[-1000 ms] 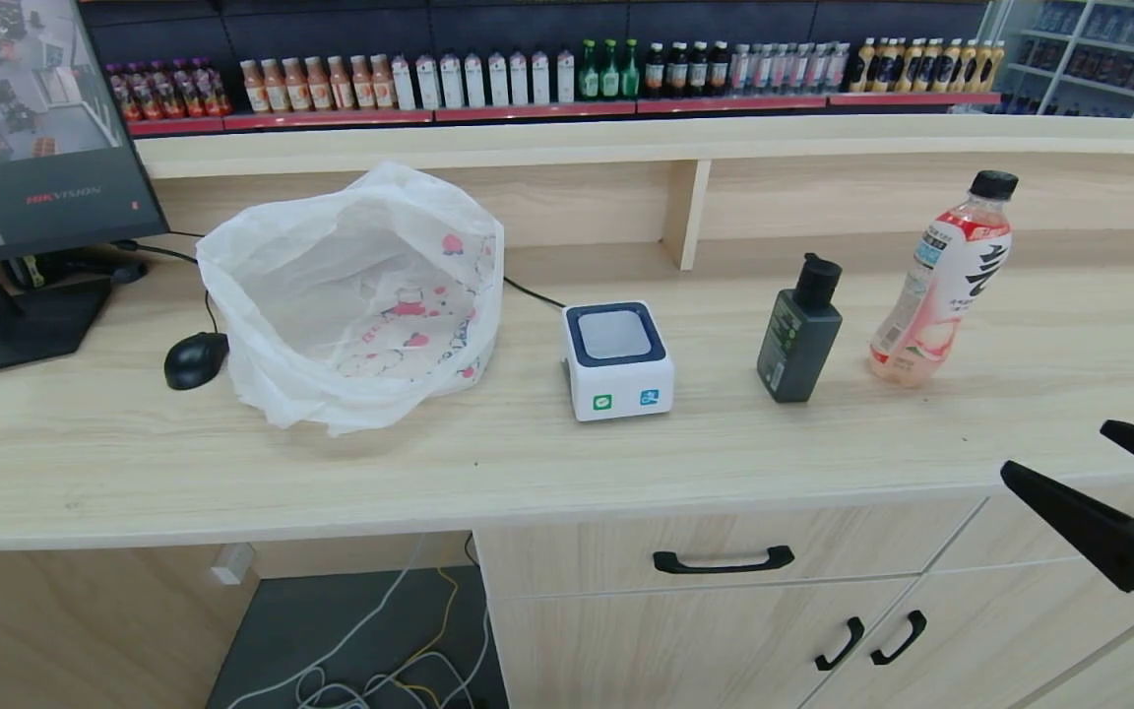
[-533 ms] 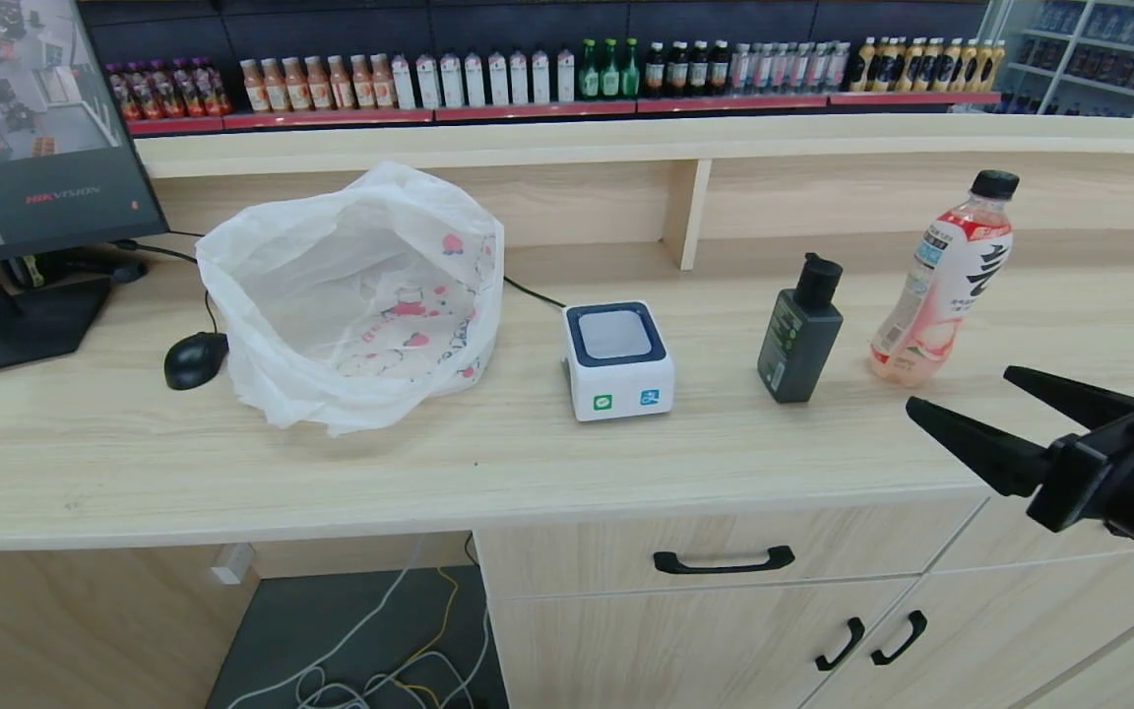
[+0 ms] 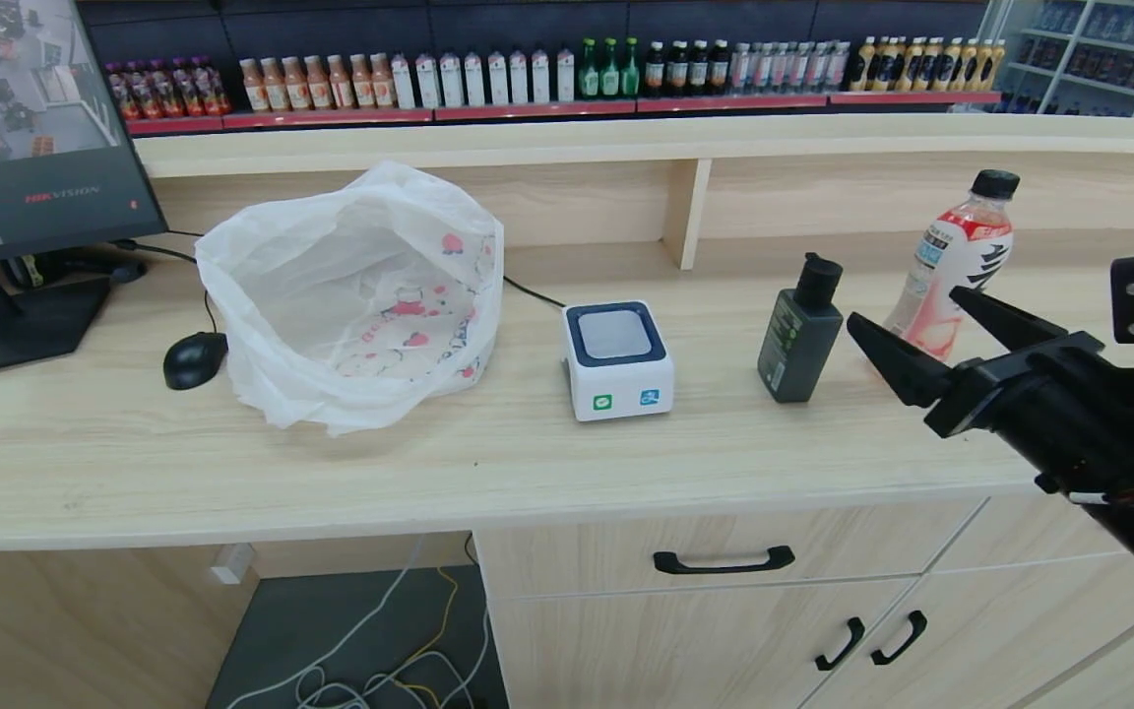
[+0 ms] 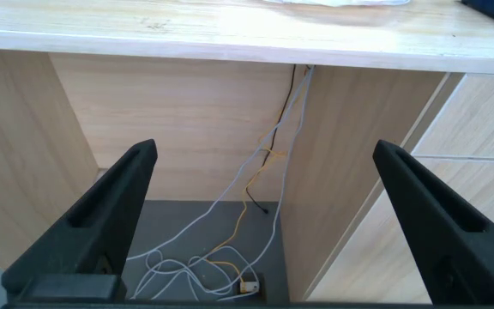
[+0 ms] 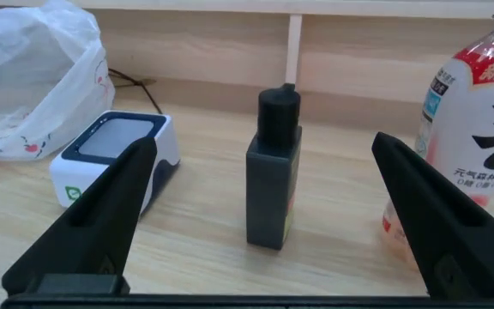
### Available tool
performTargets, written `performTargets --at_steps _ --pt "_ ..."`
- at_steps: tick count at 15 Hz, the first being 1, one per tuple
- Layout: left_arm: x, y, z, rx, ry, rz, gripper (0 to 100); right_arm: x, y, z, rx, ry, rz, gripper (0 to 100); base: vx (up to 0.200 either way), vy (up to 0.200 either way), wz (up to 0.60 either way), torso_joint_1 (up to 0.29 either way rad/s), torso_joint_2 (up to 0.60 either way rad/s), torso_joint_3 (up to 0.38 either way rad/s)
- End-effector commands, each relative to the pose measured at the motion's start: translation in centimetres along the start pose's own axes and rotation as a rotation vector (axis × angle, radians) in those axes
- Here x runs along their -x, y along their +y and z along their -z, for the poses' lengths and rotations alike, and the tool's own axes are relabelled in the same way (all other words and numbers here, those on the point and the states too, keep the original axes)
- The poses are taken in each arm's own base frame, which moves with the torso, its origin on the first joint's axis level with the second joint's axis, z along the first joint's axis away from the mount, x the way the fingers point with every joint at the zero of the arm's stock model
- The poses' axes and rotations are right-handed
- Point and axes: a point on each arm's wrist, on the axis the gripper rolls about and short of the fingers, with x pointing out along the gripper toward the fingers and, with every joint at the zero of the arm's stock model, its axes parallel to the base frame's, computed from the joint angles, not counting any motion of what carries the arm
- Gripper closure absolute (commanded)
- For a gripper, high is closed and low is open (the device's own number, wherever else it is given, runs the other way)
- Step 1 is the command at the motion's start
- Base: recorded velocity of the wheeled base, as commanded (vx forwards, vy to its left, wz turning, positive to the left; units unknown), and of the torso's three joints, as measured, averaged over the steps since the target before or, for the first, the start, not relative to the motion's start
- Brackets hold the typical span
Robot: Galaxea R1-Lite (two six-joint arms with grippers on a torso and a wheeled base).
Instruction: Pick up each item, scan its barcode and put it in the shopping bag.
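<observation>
Right gripper [image 3: 905,307] first: its fingers [image 3: 897,359] are spread wide with nothing between them. It hangs over the right end of the tabletop [image 3: 528,463], a bit in from the front edge, with the tips pointing toward the back edge. Through the right wrist cam the dark pump bottle [image 5: 273,184] stands upright straight ahead, lined up with the gap between the fingers but well short of touching either one. The pink drink bottle [image 3: 951,266] stands upright just beside it, closer to the right edge and a bit nearer the back edge. From the head cam one fingertip overlaps it, but I can't tell if there's any contact.

The left gripper [image 4: 264,148] sits low, around tabletop height, just in front of the counter. Its fingers [image 4: 101,215] are also wide apart and holding nothing. It looks into the open bay under the tabletop, where loose cables [image 4: 230,257] trail down to the floor.

Further out, the white scanner box [image 3: 618,359] sits about mid-tabletop, window facing up. The shopping bag [image 3: 350,295] is to its left, mouth open, and I can't see any items inside. A black mouse [image 3: 195,359] lies just beside the bag toward the left edge, and a monitor [image 3: 26,128] stands at the back left corner. Drawers [image 3: 724,561] run along under the front edge.
</observation>
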Motion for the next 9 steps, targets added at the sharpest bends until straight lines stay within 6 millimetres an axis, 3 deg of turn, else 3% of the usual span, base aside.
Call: performTargets --at_steps 1,9 --pt "0.0 0.0 0.0 0.000 0.000 0.001 0 -1.9 0.8 2.4 -0.009 0.050 -0.010 0 0.000 0.000 0.00 0.000 0.00 0.000" --pt "0.0 0.0 0.0 0.000 0.000 0.000 0 -4.8 1.4 3.9 -0.020 0.053 0.015 0 0.000 0.000 0.00 0.000 0.00 0.000"
